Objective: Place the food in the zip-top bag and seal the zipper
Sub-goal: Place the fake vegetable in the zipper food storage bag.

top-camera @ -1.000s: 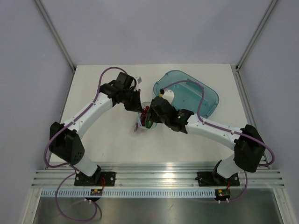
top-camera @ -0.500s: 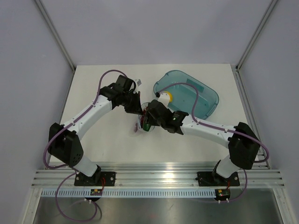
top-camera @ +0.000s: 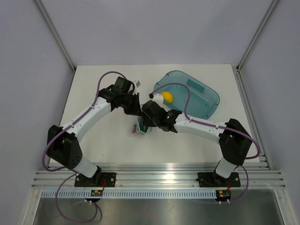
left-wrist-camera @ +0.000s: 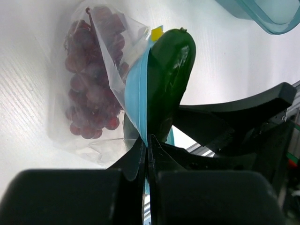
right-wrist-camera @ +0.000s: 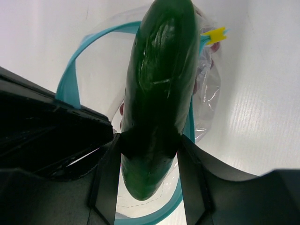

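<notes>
The clear zip-top bag (top-camera: 139, 127) lies at the table's middle, with the dark red grapes (left-wrist-camera: 89, 89) inside it. My left gripper (left-wrist-camera: 147, 143) is shut on the light blue zipper (left-wrist-camera: 136, 93) and holds the bag's mouth open; it also shows in the top view (top-camera: 136, 111). My right gripper (right-wrist-camera: 150, 145) is shut on the dark green cucumber (right-wrist-camera: 159, 84), whose far end points into the open mouth, ringed by the zipper (right-wrist-camera: 70, 79). From the left wrist the cucumber (left-wrist-camera: 171, 70) sits just beside the strip. The yellow lemon (top-camera: 167, 97) lies in the teal tray.
The teal translucent tray (top-camera: 206, 101) stands at the back right, close behind my right arm; its corner shows in the left wrist view (left-wrist-camera: 267, 14). The two grippers are almost touching over the bag. Walls enclose the table on three sides.
My right arm has moved left and forward with the cucumber, bringing it to the bag's mouth. The lemon in the tray is now uncovered. The left gripper has shifted slightly, still holding the zipper.
</notes>
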